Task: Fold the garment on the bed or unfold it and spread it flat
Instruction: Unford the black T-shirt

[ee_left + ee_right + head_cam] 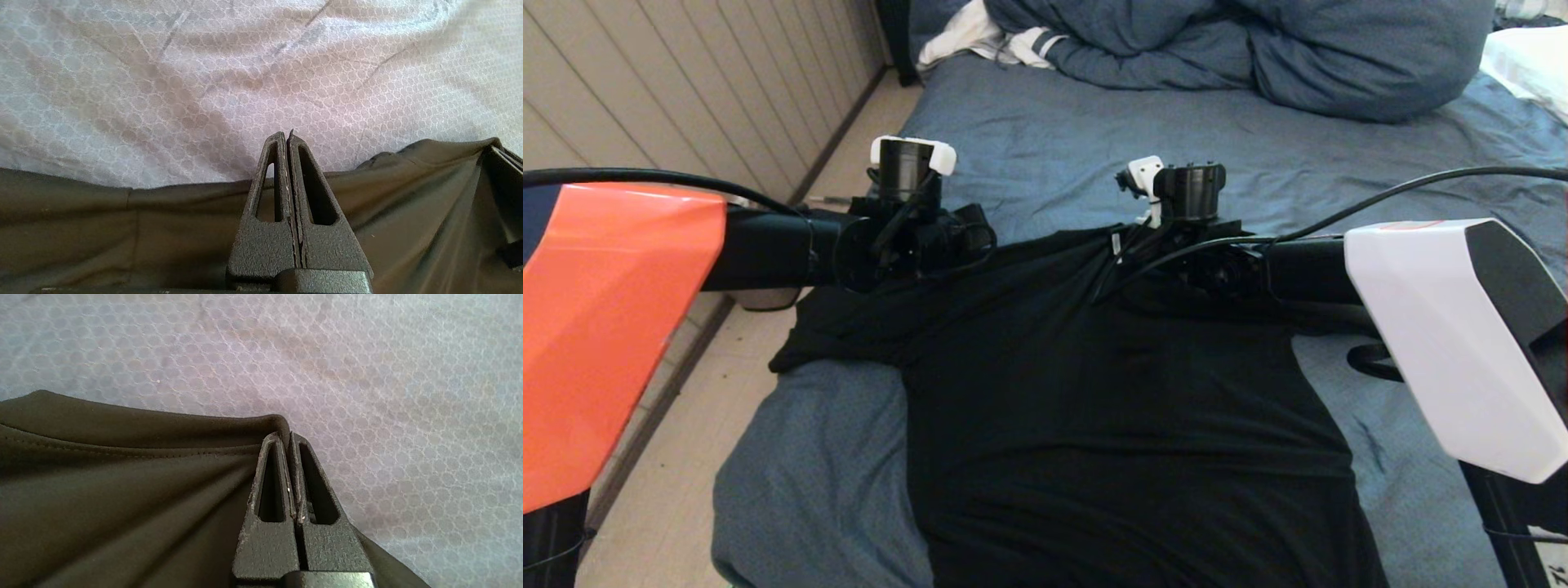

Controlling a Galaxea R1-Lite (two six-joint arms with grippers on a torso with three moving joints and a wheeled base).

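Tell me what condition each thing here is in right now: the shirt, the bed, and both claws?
Black short-sleeved T-shirt: spread across the bed, plain side up, far edge lifted.
Wrinkled slate-blue bed sheet: creased.
Left gripper: shut; whether it grips the shirt is unclear.
Right gripper: shut on the shirt's edge.
Blue-grey duvet: bunched up.

Head camera looks down from above; both wrist cameras sit close, sharing the garment (1094, 392) edge.
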